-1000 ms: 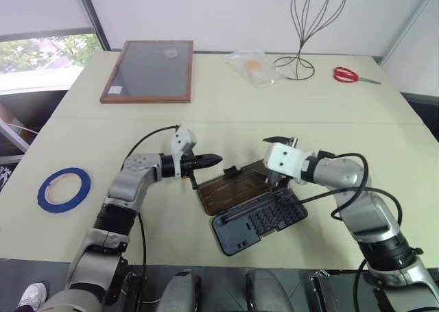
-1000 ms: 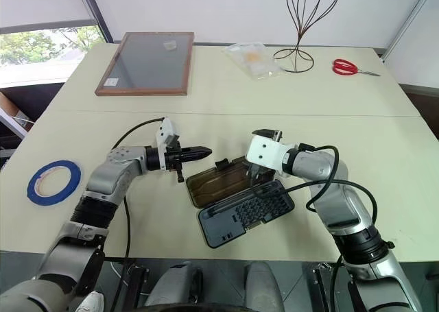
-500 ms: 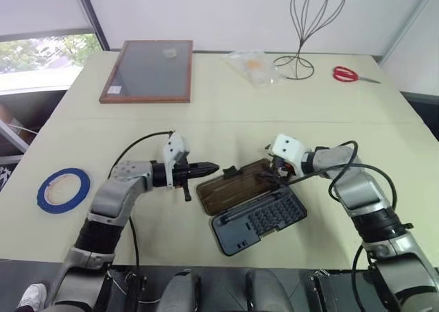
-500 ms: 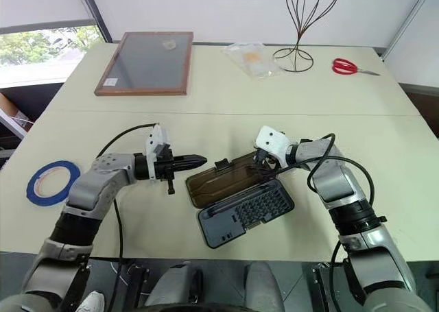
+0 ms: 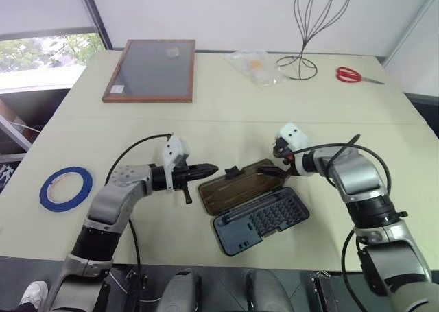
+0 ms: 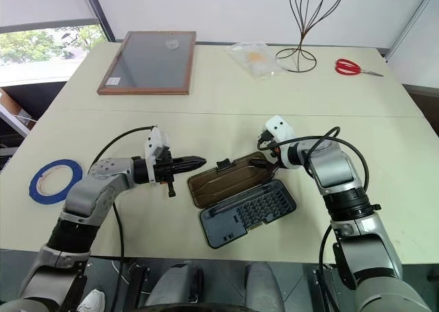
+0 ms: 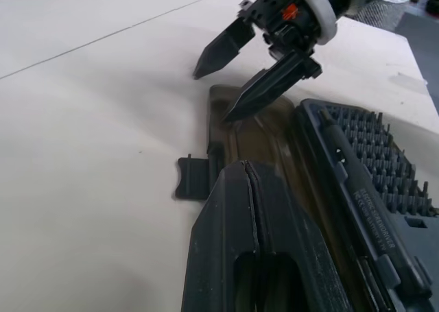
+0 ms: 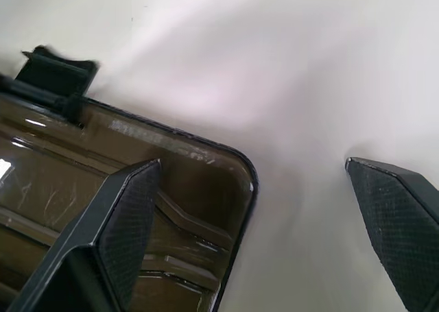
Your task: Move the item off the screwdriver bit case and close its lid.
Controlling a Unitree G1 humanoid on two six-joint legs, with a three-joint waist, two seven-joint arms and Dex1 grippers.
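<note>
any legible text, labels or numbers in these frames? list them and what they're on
Nothing can be read.
Embossed line along the rim of the translucent brown case lid: too blurred to read.
Raised lettering on the dark grey bit-case base beside the rows of bits: too small to read.
Small white sticker at the corner of the wooden-framed grey board: too small to read.

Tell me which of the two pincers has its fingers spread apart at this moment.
The right pincer: its two black fingers stand wide apart over a corner of the translucent brown plastic lid. The left pincer has its fingers pressed together.
</note>
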